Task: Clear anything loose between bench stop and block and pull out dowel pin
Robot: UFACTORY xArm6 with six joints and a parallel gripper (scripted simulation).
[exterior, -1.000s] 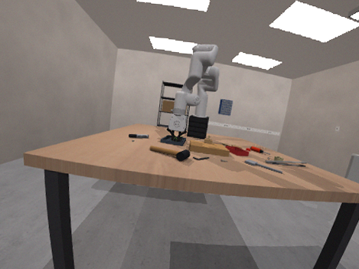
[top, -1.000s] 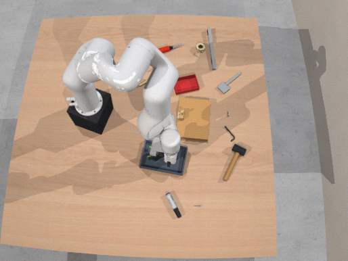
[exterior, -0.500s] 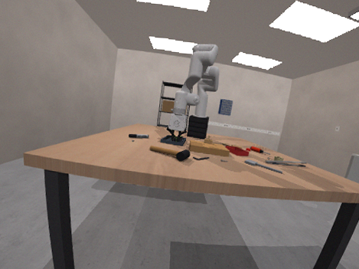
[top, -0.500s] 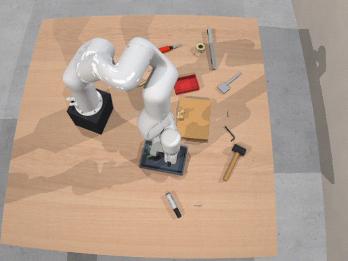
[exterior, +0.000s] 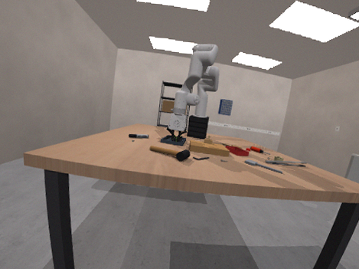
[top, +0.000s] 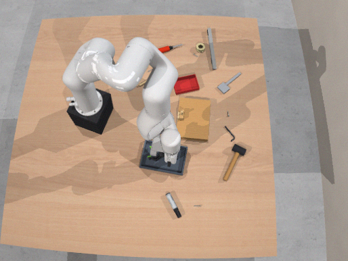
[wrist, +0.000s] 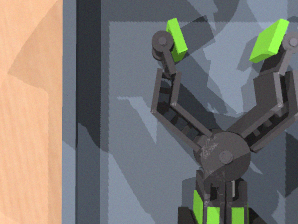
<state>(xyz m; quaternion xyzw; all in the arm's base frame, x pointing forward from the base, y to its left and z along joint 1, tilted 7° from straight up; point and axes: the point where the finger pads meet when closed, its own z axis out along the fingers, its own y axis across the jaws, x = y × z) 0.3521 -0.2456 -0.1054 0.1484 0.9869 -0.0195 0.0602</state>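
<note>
My gripper [top: 168, 161] [exterior: 176, 133] reaches down into a dark grey tray [top: 180, 170] [exterior: 167, 140] [wrist: 89, 125] in front of the bench board. A black spring clamp [wrist: 222, 155] [top: 149, 156] with green jaw pads lies in the tray. Its jaws are spread wide, and its green handles sit at the bottom edge of the wrist view, where my fingers close on them. The fingertips themselves are hidden. The tan bench board [top: 198, 126] [exterior: 211, 149] lies just behind the tray, with the small wooden block [top: 181, 114] [exterior: 208, 140] near its left edge. The pin and the stop are too small to make out.
A hammer [top: 233, 162] and a hex key [top: 230, 132] lie right of the board. A red tray [top: 186, 84], a scraper [top: 228, 84], a metal bar [top: 211, 49], a brass nut [top: 200, 47] and a screwdriver [top: 168, 48] lie behind. A marker [top: 173, 205] lies in front.
</note>
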